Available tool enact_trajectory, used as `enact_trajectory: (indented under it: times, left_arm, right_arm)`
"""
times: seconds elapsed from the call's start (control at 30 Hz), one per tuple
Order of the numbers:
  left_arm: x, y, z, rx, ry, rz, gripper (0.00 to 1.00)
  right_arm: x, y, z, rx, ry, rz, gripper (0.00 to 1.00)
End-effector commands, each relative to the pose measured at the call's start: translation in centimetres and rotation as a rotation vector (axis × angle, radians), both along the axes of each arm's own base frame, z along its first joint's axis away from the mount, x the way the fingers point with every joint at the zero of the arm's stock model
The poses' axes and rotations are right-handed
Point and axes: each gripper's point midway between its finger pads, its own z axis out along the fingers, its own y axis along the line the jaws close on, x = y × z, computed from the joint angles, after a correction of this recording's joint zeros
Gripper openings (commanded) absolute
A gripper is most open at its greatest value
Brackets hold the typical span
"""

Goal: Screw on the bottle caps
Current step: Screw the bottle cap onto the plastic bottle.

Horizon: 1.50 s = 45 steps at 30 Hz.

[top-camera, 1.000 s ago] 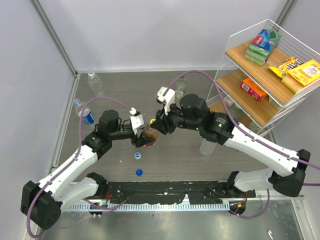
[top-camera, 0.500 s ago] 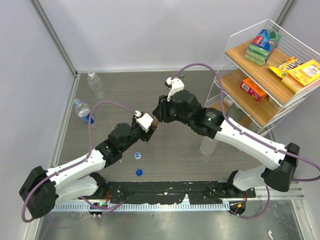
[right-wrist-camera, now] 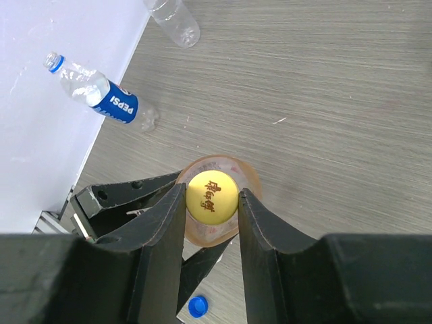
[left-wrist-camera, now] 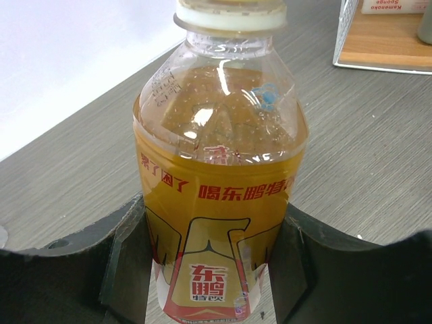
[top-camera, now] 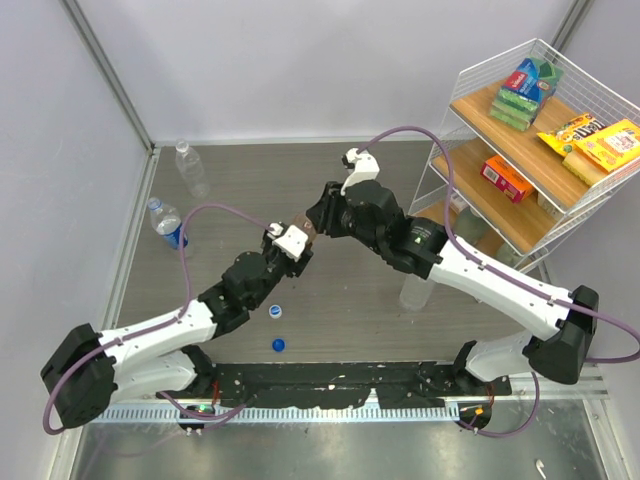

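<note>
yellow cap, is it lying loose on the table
No, the yellow cap sits on the amber bottle, gripped by the right hand.

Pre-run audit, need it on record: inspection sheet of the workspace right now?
Surface: grey wood-grain table, no spill seen.
Job's things: amber plastic bottle with red label, yellow round cap on its neck; dark blue cap and white blue-centred cap loose; blue-labelled clear bottle and plain clear bottle standing far left; third clear bottle beside the right arm.
Clutter: snack boxes on white wire rack with wooden shelves.
Grippers: left gripper shut on the amber bottle; right gripper shut on the yellow cap.
Cables: purple cables arch over both arms.
Surroundings: white walls.
</note>
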Motion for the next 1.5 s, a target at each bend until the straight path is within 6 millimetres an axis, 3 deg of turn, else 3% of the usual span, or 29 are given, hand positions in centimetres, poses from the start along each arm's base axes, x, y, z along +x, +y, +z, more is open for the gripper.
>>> enact_trajectory:
  times: [0.0,0.07,0.13,0.2,0.27,0.33,0.53,0.63,0.7,0.83,1.0,1.1,1.47]
  left_arm:
    - [-0.9,-0.8,6.9,-0.219,-0.158,-0.04,0.07]
    - [-1.3,-1.3,6.5,-0.207,-0.14,-0.076,0.07]
    - [-1.5,-1.7,5.8,-0.168,-0.111,-0.102,0.07]
    - [-0.7,-0.5,5.0,-0.133,-0.098,-0.046,0.07]
    - [-0.1,0.6,4.2,-0.13,-0.058,-0.058,0.07]
    - [-0.3,1.1,4.4,-0.165,-0.023,-0.124,0.08]
    - [-2.8,-0.5,4.8,-0.2,0.051,-0.468,0.08]
    - [-5.8,-1.5,3.4,-0.109,0.127,-0.761,0.08]
    - [-7.3,-1.9,3.1,-0.082,0.166,-0.9,0.09]
    - [-6.7,-2.3,3.2,-0.058,0.223,-0.931,0.08]
    - [-9.6,-2.1,2.9,-0.02,0.207,-1.105,0.08]
    - [-9.6,-2.0,2.8,-0.01,0.202,-1.092,0.08]
    - [-9.1,-1.9,2.8,0.004,0.2,-1.054,0.08]
  right_arm:
    - [0.5,-1.4,-0.3,-0.038,-0.025,-0.018,0.19]
    - [0.1,-1.5,0.5,-0.031,-0.049,0.012,0.29]
    - [-0.4,-1.6,1.4,-0.026,-0.074,0.043,0.54]
    - [-1.3,-1.7,2.7,-0.012,-0.105,0.092,0.71]
    - [-2.3,-2.0,4.1,0.002,-0.153,0.144,0.77]
    - [-3.3,-2.6,5.3,0.019,-0.206,0.187,0.79]
    - [-6.2,-4.2,8.1,-0.029,-0.387,0.333,0.8]
    - [-8.5,-4.2,7.8,-0.105,-0.5,0.504,0.8]
    - [-8.5,-4.6,7.0,-0.196,-0.564,0.543,0.81]
    - [-8.3,-4.1,6.6,-0.281,-0.603,0.609,0.81]
    - [-8.4,-3.2,6.2,-0.331,-0.605,0.687,0.8]
    - [-7.8,-2.8,5.7,-0.343,-0.575,0.683,0.81]
    - [-8.6,-1.2,5.8,-0.288,-0.564,0.756,0.74]
